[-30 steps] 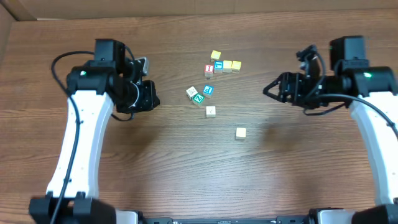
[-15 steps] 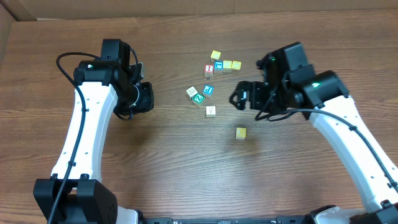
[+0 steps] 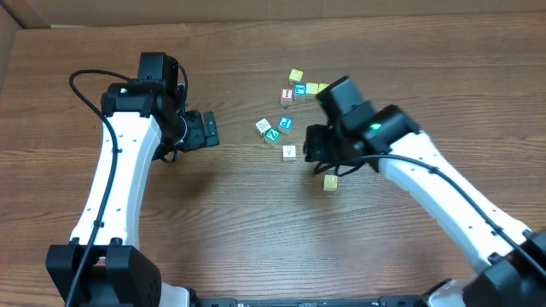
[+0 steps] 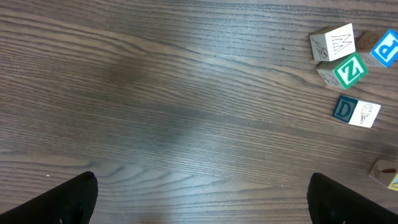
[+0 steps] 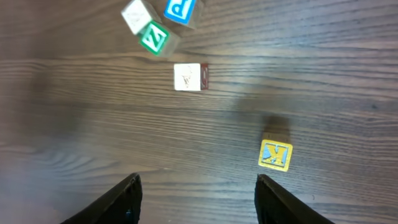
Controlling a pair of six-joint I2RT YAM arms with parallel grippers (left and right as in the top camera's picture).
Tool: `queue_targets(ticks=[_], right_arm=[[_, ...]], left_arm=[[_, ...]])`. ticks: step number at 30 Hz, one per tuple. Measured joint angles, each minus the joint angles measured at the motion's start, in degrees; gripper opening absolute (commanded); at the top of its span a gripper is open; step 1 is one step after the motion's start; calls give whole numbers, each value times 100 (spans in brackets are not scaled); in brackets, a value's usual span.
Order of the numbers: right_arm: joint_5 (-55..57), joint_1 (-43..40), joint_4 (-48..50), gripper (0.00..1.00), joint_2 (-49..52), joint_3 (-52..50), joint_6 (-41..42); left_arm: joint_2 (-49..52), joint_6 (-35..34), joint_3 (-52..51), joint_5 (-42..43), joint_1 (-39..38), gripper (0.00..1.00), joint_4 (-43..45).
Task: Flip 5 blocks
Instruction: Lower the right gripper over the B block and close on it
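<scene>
Both jaws now gape empty; the right arm (image 3: 426,173) has swung in above the lone block (image 3: 330,182), probably for a flip.

Brings the right gripper (image 5: 200,202) in from its far outer side to hang above the blocks (image 5: 187,77), with the K block (image 5: 275,155) just ahead of one finger. Spreads the left gripper (image 4: 205,205) from shut to wide, and draws it slightly away from the blocks.

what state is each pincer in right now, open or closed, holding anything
Left pincer: open, holding nothing.
Right pincer: open, holding nothing.
</scene>
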Motion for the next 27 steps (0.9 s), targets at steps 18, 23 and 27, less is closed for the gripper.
queue_targets(ticks=[18, 23, 27], right_arm=[[494, 177, 26, 61, 1296, 0, 343], [511, 177, 127, 61, 1342, -26, 352], [514, 177, 282, 63, 1344, -184, 450]], left_arm=[[4, 0, 0, -44, 0, 100, 2], [4, -2, 0, -44, 0, 100, 2], [4, 0, 0, -46, 0, 100, 2]])
